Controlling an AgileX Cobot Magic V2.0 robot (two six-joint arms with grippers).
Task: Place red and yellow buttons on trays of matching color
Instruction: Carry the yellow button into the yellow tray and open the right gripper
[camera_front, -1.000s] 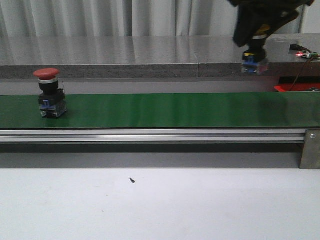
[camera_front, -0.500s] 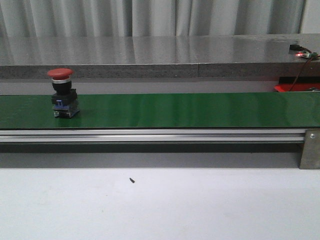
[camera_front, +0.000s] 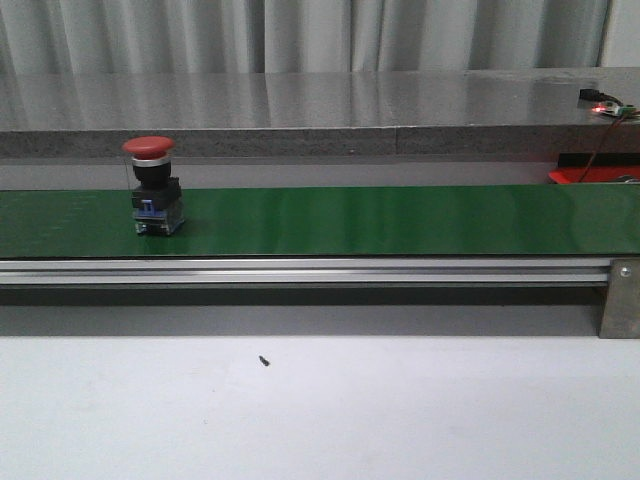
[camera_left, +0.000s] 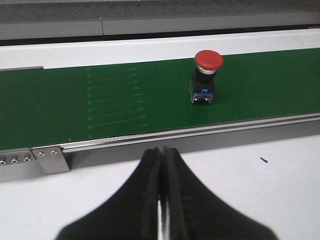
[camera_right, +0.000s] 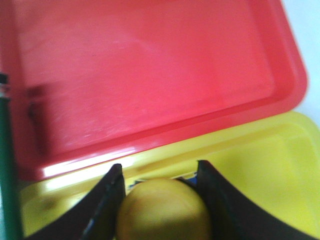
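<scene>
White tabletop (camera_front: 400, 410): nearest surface in the front view, bearing one small dark speck (camera_front: 264, 361).

Aluminium conveyor rail (camera_front: 300, 271): runs across the front view just beyond the tabletop, with a bracket at its right end.

Green conveyor belt (camera_front: 400, 220): carries the red button (camera_front: 154, 188), upright on its black and blue base. The button now stands further right along the belt than half a second ago, and further again than one second ago.

Right arm: filled the upper right of the front view one second ago, carrying a button; now gone from that view.

Left gripper (camera_left: 162, 200): fingers pressed together with nothing between them, over the white tabletop on the near side of the rail. The red button (camera_left: 205, 77) lies well apart from the fingers, beyond the rail and to one side of their line.

Right gripper (camera_right: 160, 195): fingers clamped on the yellow button (camera_right: 164, 207), one on each side of its domed cap. It is held above the yellow tray (camera_right: 260, 170).

Red tray (camera_right: 150, 80): lies directly beside the yellow tray, edges overlapping or touching; which cannot be told.

Grey shelf (camera_front: 300, 110): behind the belt; pale curtain beyond.
</scene>
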